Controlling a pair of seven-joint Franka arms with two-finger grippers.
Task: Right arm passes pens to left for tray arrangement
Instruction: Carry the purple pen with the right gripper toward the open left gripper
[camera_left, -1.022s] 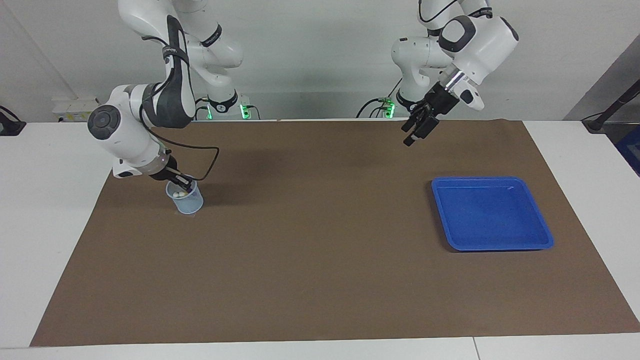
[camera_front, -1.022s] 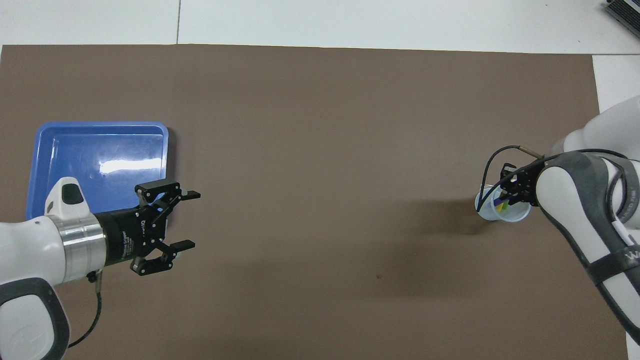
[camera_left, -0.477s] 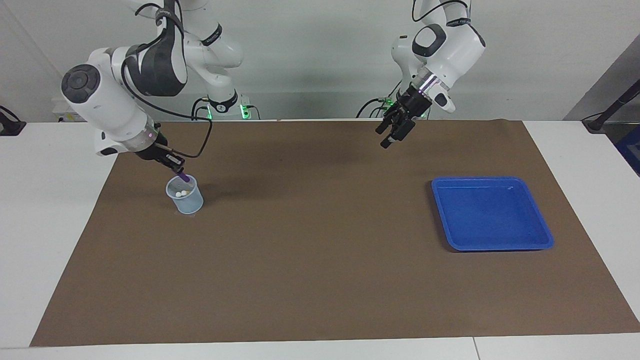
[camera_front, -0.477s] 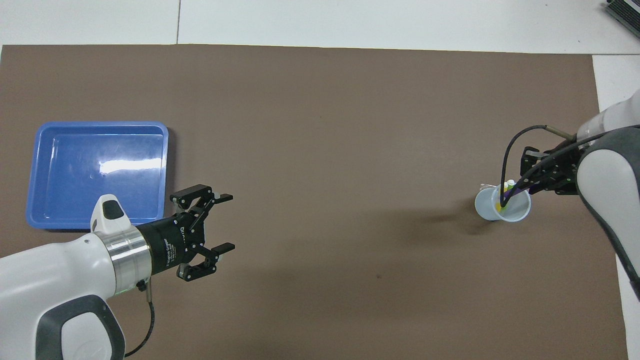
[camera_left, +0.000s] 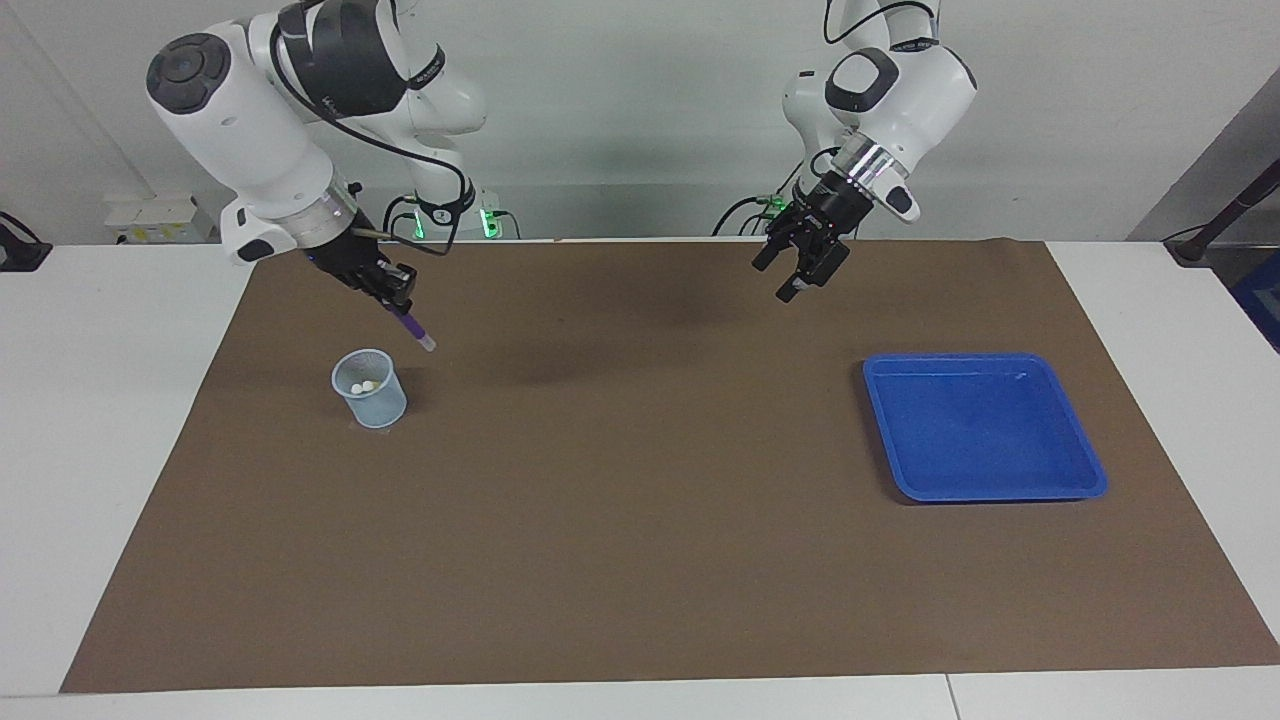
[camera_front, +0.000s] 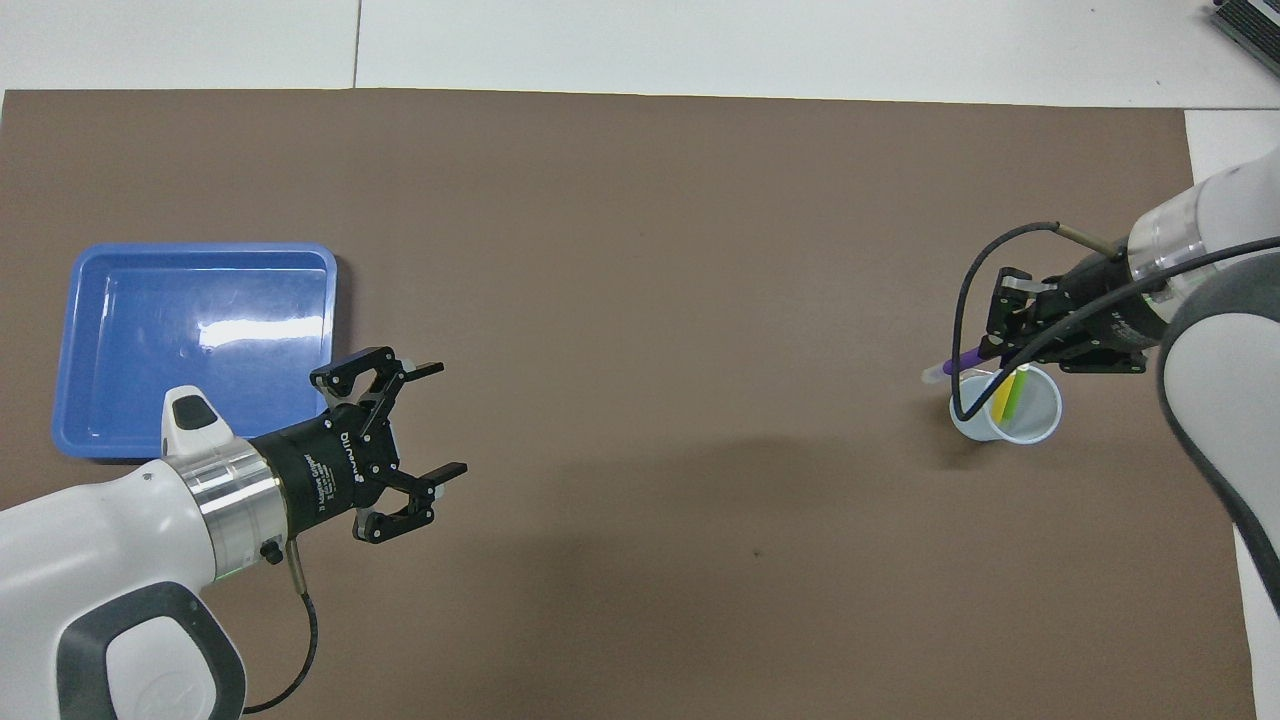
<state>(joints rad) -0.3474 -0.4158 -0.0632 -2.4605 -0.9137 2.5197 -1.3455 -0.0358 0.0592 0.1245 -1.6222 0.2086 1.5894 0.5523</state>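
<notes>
1. The right gripper (camera_left: 392, 290) had its fingers clamped on the purple pen (camera_left: 414, 328), which hung tilted in the air above the cup (camera_left: 370, 390), whitish end lowest.
2. The yellow pen (camera_front: 1001, 396) and green pen (camera_front: 1015, 392) stood inside the cup.
3. The left gripper (camera_front: 428, 420) hovered over the mat (camera_left: 640, 520), fingers apart, well apart from the cup.
4. The tray (camera_left: 1085, 470) lay on the mat, well apart from the cup, toward the left arm's end of the table.

What you can't really make out here

The yellow pen (camera_front: 1001, 398) and green pen (camera_front: 1015, 392) sit mostly sunk in the cup (camera_left: 370, 391), only whitish tips poking up in the facing view. The purple pen (camera_left: 412, 327) has its upper end buried in the right gripper (camera_left: 388, 285). Both arms run off the overhead view's edges, probably around the elbows.
</notes>
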